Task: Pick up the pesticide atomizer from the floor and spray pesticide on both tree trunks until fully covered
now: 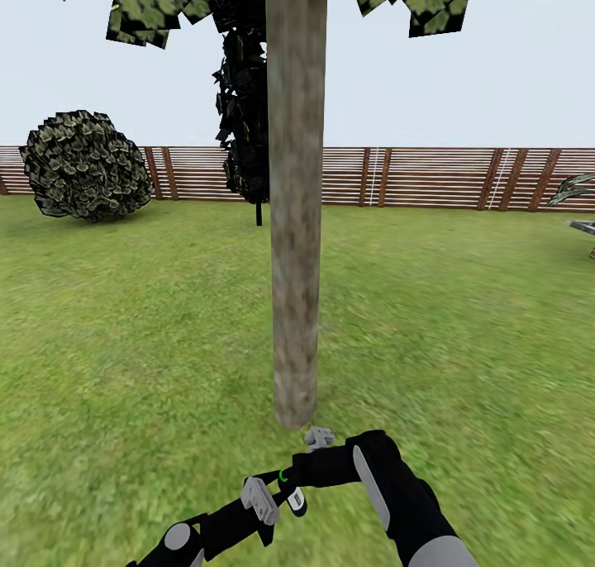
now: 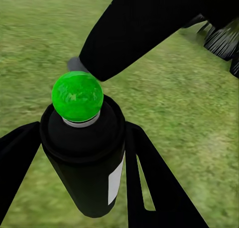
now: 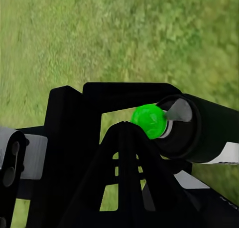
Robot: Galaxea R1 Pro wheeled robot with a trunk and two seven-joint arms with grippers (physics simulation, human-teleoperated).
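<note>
Facing the garden lawn (image 1: pixel 124 319) with its brown slat fence (image 1: pixel 430 177) at the back, I have the base parked so one tree trunk (image 1: pixel 295 220) stands dead ahead, upright and close, base just beyond my arms. That puts the bark within spray reach. Leafy crown (image 1: pixel 149 1) hangs at the top edge; a dark conifer (image 1: pixel 244 96) sits behind the trunk, a round bush (image 1: pixel 87 166) off left near the fence. No white specks visible on the bark, so I judge this trunk not yet covered.

Both arms meet low in front of me. My left gripper (image 2: pixel 84 178) has its two fingers closed around the pesticide atomizer (image 2: pixel 84 153), one finger each side of the dark can, green button up (held upright so the nozzle clears the fingers). My right gripper (image 3: pixel 124 138) comes in from the other side, tip right beside the green button (image 3: pixel 148 120); how far its fingers are parted I cannot tell. That pairing looks meant for one hand holding, the other pressing. Nozzle direction toward the trunk is not clear.
</note>
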